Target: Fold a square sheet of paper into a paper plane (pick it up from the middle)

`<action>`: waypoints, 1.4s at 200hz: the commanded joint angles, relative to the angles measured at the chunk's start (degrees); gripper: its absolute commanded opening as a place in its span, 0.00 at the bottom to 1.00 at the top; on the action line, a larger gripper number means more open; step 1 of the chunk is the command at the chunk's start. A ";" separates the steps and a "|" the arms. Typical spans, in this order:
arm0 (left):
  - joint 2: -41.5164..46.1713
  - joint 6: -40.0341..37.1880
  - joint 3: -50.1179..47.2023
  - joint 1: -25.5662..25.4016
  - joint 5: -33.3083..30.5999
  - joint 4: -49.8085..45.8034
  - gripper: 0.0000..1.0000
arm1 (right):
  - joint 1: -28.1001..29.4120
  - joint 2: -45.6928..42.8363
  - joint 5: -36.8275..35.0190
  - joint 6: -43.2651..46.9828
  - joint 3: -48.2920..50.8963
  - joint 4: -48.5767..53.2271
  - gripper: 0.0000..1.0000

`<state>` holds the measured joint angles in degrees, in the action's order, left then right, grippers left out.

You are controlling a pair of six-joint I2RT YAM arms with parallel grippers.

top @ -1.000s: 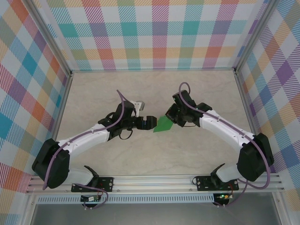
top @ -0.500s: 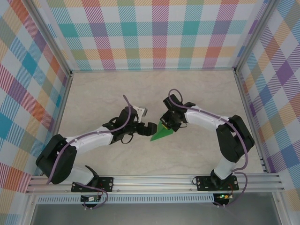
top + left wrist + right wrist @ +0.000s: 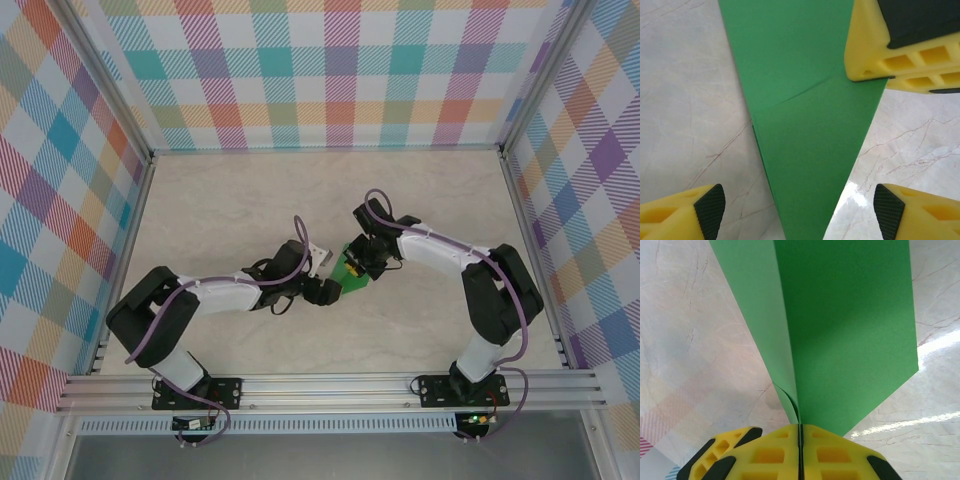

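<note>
The paper plane (image 3: 353, 282) is green paper folded into a narrow pointed dart, low over the middle of the marble table. My right gripper (image 3: 358, 262) is shut on its folded ridge; in the right wrist view the closed yellow fingers (image 3: 800, 432) pinch the crease and the green layers (image 3: 850, 330) fan away from them. My left gripper (image 3: 328, 291) is open at the pointed end. In the left wrist view the dart's tip (image 3: 805, 200) runs down between my black-padded fingertips (image 3: 710, 210), touching neither. The right gripper's yellow fingers (image 3: 890, 60) sit at the wide end.
Checked walls on aluminium posts (image 3: 135, 215) close in the table's left, back and right. An aluminium rail (image 3: 330, 388) with both arm bases runs along the near edge. Both arms reach in to the centre, close together.
My left gripper has moved right up to the paper's tip and its jaws have narrowed a little. The right arm drew the paper leftward and nearer, then held about still.
</note>
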<state>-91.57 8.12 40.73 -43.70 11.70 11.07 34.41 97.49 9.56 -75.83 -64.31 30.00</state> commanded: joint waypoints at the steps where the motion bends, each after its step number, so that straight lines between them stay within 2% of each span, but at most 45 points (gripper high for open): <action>1: -0.88 -4.17 -1.70 -0.65 0.95 6.28 0.74 | -0.62 1.16 3.34 0.20 -0.64 0.34 0.09; 61: -2.89 -9.34 -1.71 -1.44 0.58 9.17 0.57 | -1.27 2.30 6.07 0.17 -1.08 0.15 0.10; 93: -3.70 -11.85 -1.93 -1.61 -0.88 10.25 0.44 | -1.70 2.32 7.09 0.43 -0.98 -0.07 0.16; 127: -3.99 -13.35 -2.16 -1.64 -0.73 10.37 0.37 | -2.21 1.72 7.57 0.58 -0.99 -0.38 0.21; 162: -4.27 -13.57 -2.28 -1.65 0.27 10.72 0.36 | -2.64 1.93 7.87 1.10 -1.29 -0.33 0.24; 189: -4.49 -13.33 -2.32 -1.64 1.29 11.15 0.36 | -2.82 2.19 8.05 1.66 -1.52 -0.20 0.19; 212: -4.51 -12.02 -2.73 -1.62 1.65 11.87 0.43 | -3.08 1.99 8.32 1.61 -1.21 -0.36 0.13; 237: -4.49 -11.20 -3.35 -1.69 1.81 12.84 0.45 | -3.36 1.76 8.66 1.23 -1.21 -0.65 0.13; 280: -4.60 -11.30 -3.16 -1.70 1.67 12.75 0.36 | -3.63 2.05 9.59 1.21 -1.61 -0.90 0.17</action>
<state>-95.55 -3.44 37.87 -44.82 12.38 21.67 31.20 99.35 17.69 -74.56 -64.31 29.41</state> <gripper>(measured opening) 0.384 0.152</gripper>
